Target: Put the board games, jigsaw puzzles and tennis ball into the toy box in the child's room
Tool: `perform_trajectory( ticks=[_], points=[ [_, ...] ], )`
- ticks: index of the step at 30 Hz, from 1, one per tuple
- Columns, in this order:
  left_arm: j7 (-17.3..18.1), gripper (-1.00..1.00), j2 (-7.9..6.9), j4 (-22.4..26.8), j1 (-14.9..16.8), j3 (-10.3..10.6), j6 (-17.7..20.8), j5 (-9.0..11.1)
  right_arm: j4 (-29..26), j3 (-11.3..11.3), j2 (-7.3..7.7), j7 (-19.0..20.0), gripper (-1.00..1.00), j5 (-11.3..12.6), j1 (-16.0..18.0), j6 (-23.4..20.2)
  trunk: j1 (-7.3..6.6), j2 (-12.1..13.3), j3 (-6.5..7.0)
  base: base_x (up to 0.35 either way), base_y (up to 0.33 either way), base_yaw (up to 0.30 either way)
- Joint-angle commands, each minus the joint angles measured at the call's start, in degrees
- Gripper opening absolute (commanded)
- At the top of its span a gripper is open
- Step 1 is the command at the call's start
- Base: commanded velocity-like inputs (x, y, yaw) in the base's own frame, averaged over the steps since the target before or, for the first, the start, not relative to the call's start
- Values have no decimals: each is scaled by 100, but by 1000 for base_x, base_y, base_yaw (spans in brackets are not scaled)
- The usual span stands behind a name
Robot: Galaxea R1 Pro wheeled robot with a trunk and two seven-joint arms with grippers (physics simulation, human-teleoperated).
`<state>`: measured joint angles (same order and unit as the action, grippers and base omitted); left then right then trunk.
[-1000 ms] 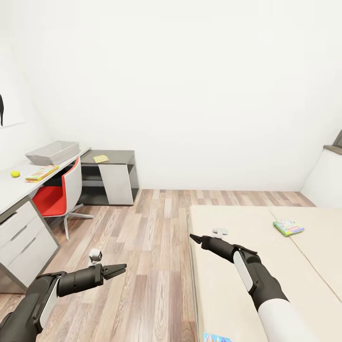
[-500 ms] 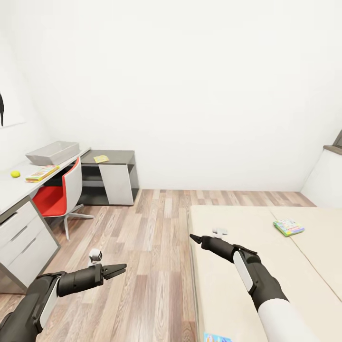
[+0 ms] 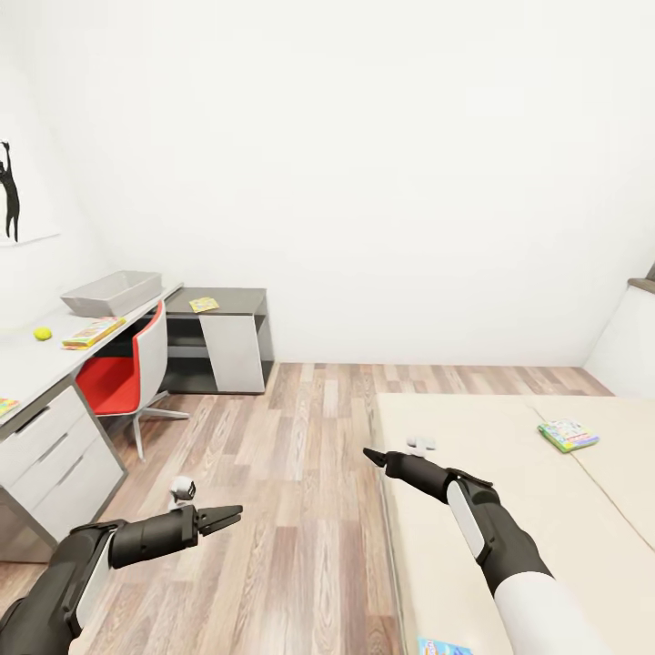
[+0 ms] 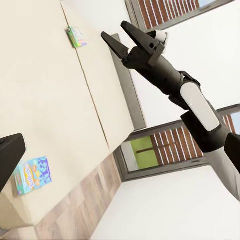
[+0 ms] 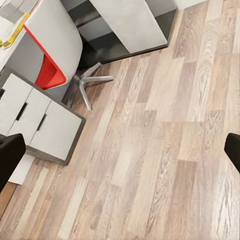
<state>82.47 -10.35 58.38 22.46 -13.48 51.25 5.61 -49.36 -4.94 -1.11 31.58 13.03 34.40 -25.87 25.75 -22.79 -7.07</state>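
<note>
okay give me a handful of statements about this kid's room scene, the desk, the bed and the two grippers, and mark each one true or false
1. The yellow-green tennis ball sits inside the grey rectangular toy box. False: it lies on the white desk top, apart from the box.
2. A green-edged colourful board game lies on the beige bed. True.
3. The left gripper holds a board game. False: it is over the wooden floor and holds nothing.
4. A red and white swivel chair stands at the desk. True.
5. The right gripper is closed on the blue board game. False: its fingers are spread and empty, and that game lies flat near the bed's edge.
</note>
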Motion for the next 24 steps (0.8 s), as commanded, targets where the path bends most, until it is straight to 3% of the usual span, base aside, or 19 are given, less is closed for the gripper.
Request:
perform_trajectory(
  ticks=[1, 24],
  points=[
    [15, 100, -2, -2, 4, 2, 58, 11, -4, -25, -8, 15, 100, 33, 5, -49, 4, -12, -13, 0, 271, 0],
    [15, 100, -2, -2, 4, -1, 60, 10, -4, -25, -7, 15, 100, 33, 5, -49, 4, -12, -13, 0, 275, 0]
  ],
)
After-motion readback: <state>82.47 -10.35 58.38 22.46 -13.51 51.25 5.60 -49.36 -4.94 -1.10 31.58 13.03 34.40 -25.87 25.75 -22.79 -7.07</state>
